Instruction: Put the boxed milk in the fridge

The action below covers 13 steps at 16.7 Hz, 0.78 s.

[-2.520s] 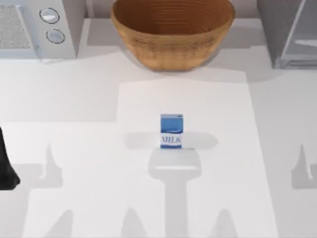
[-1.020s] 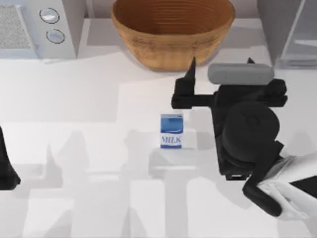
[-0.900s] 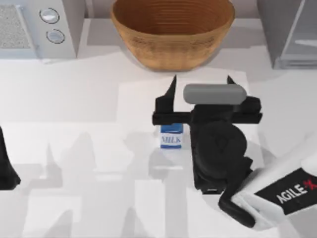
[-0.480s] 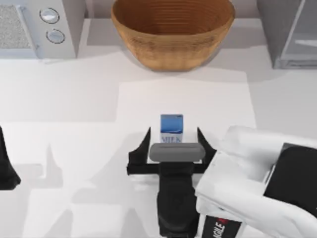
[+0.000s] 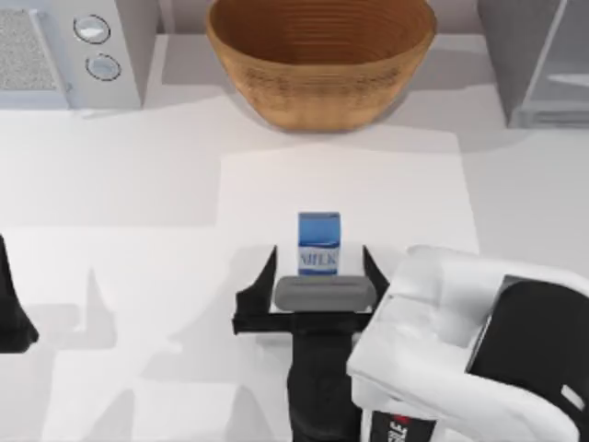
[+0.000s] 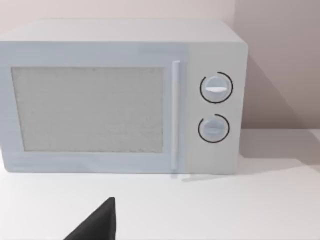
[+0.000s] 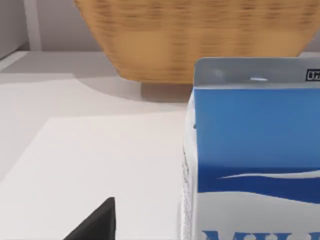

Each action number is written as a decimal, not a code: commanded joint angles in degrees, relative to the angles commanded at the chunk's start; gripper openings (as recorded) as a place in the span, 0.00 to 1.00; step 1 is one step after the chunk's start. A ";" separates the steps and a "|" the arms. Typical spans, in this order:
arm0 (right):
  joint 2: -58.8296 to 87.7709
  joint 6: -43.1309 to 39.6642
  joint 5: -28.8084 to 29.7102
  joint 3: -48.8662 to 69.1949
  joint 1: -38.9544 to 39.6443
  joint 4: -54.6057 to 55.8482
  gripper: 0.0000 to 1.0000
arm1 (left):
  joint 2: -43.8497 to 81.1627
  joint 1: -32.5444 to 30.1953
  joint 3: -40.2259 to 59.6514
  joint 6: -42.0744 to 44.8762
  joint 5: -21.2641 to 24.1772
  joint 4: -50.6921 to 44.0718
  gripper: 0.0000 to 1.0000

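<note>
The boxed milk (image 5: 318, 241), a small blue carton with a white band, stands upright at the middle of the table. It fills much of the right wrist view as the boxed milk (image 7: 255, 150). My right gripper (image 5: 319, 265) is open just in front of it, one fingertip (image 5: 268, 265) on each side of the carton, neither touching. One dark fingertip (image 7: 97, 224) shows in the right wrist view. The grey fridge (image 5: 538, 60) with its glassy door stands at the back right. My left gripper (image 5: 11, 318) is parked at the left edge.
A large woven basket (image 5: 320, 55) stands at the back centre, behind the carton, seen as the basket (image 7: 200, 40). A light grey microwave (image 5: 64, 51) with two knobs is at the back left, seen as the microwave (image 6: 120, 100) beyond a fingertip (image 6: 97, 225).
My right arm came in from the right, swung round to the carton's near side, and has edged slightly back or down, its open fingers still flanking the carton. Carton and left arm have not moved.
</note>
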 joint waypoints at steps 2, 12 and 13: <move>0.35 -0.04 -1.60 1.71 -1.48 -1.13 1.00 | 0.00 0.00 0.00 0.00 0.00 0.00 1.00; 1.57 -0.24 -6.28 6.76 -6.17 -4.75 0.85 | 0.00 0.00 0.00 0.00 0.00 0.00 1.00; 1.57 -0.24 -6.28 6.76 -6.17 -4.75 0.77 | 0.00 0.00 0.00 0.00 0.00 0.00 1.00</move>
